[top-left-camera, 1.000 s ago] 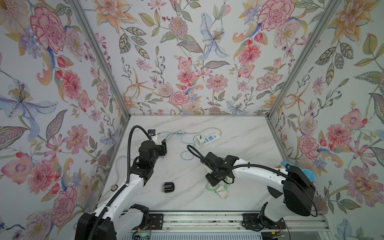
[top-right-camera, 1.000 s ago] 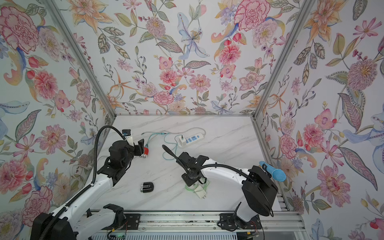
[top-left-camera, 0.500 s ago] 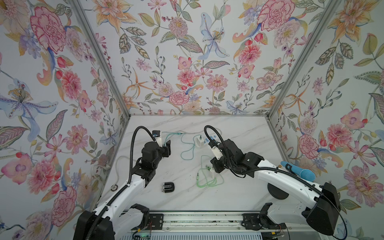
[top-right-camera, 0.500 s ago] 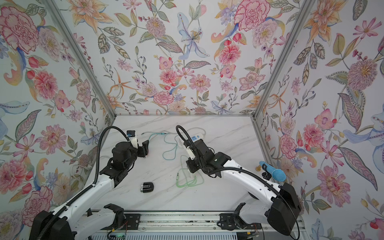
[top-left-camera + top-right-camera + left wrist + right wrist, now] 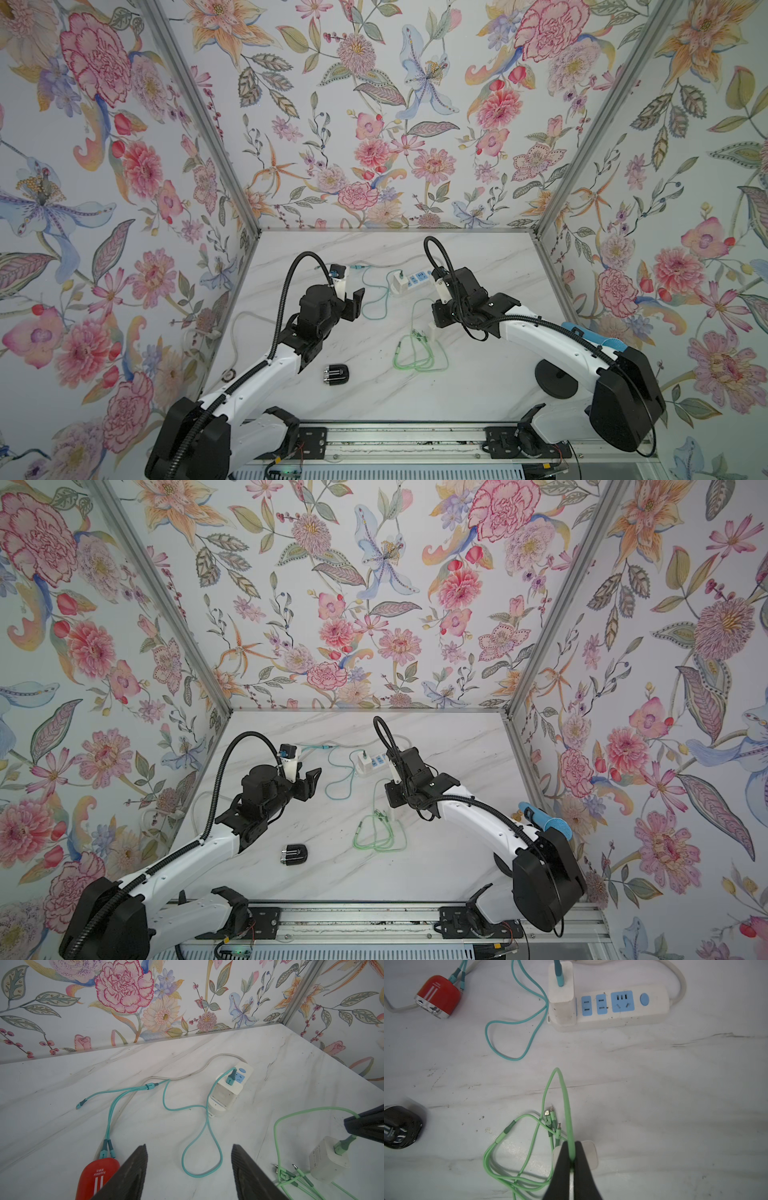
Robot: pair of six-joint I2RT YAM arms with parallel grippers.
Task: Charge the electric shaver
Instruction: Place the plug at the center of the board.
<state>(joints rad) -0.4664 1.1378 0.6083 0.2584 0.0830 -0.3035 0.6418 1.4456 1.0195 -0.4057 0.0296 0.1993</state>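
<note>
The left claw (image 5: 189, 1148) is hovering over the bench (image 5: 270, 1088) with its jaws standing wide and nothing between them. The red shaver (image 5: 97, 1174) is lying just beside one finger and is partly hidden by it. Two plugs of the teal cable (image 5: 150, 1086) are touching the shaver's end, though I cannot tell whether either is seated. That cable is running ahead of the claw to a white adapter (image 5: 561, 991) sitting in the power strip (image 5: 643, 1007). The right claw (image 5: 572, 1142) is pinching the green cable (image 5: 564, 1088) tight. The charger block (image 5: 589, 1153) that this cable plugs into is sitting just beneath that claw. The black shaver (image 5: 398, 1126) is lying well off to that claw's side, touching nothing.
</note>
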